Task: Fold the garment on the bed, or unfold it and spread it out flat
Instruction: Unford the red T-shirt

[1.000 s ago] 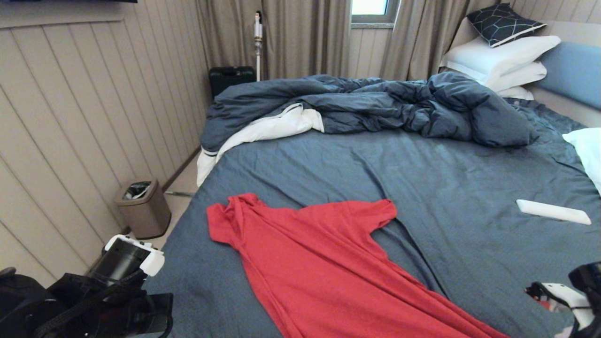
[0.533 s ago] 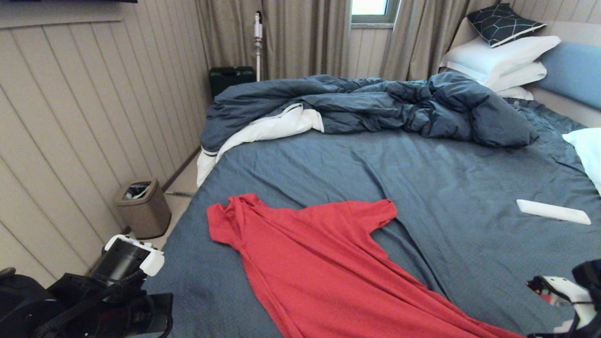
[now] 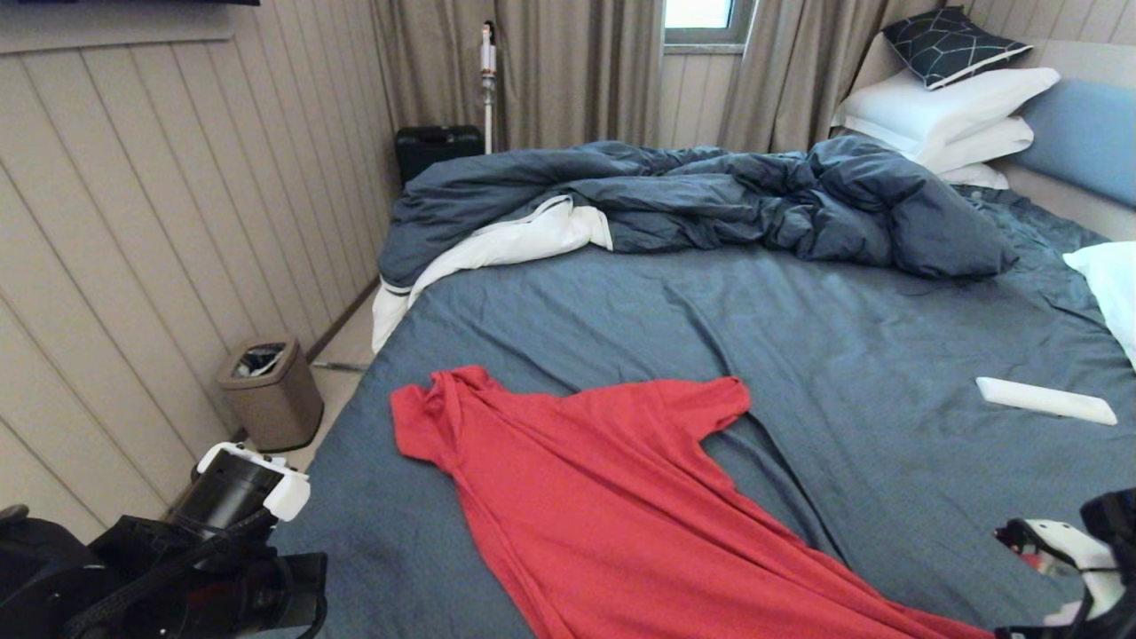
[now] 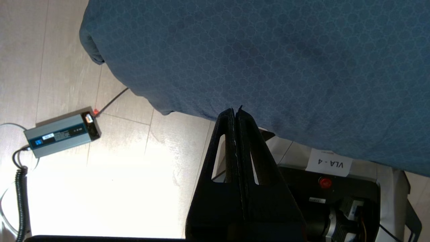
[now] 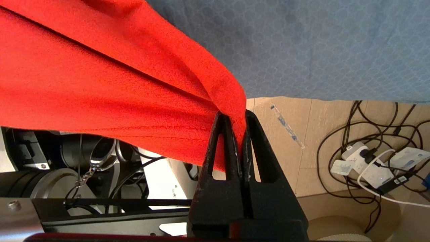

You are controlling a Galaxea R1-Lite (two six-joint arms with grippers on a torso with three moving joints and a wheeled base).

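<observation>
A: What can't be made out here?

B: In the head view the right gripper (image 3: pixel 1056 555) is cut off at the near right corner, and the garment's (image 3: pixel 612 506) hem runs out of frame there. No print shows on the upturned side. The left arm sits low at the near left, mostly a dark mass.

A: And the fingers?

B: The right wrist view shows the right gripper (image 5: pixel 238 117) pinched tight on a corner of the garment (image 5: pixel 111 84) near the hem stitching. The left gripper (image 4: pixel 236 112) is closed on nothing, hanging over the floor beside the bed's (image 4: pixel 268 57) edge.

A: How does the shirt lie?

B: Bright red, on the near part of the bed (image 3: pixel 799 328), spread diagonally. One sleeve is bunched at the far left, the other lies flat further right, and long folds stretch toward the near right corner.

A: The surroundings?

B: A blue-grey sheet, creased. The rumpled dark duvet (image 3: pixel 710 200) lies across the far side, white pillows (image 3: pixel 941 111) stacked far right, a white flat object (image 3: pixel 1045 400) on the sheet at right. Panelled wall on the left, a bin (image 3: pixel 271 390) on the floor, curtains (image 3: pixel 568 71) beyond.
</observation>
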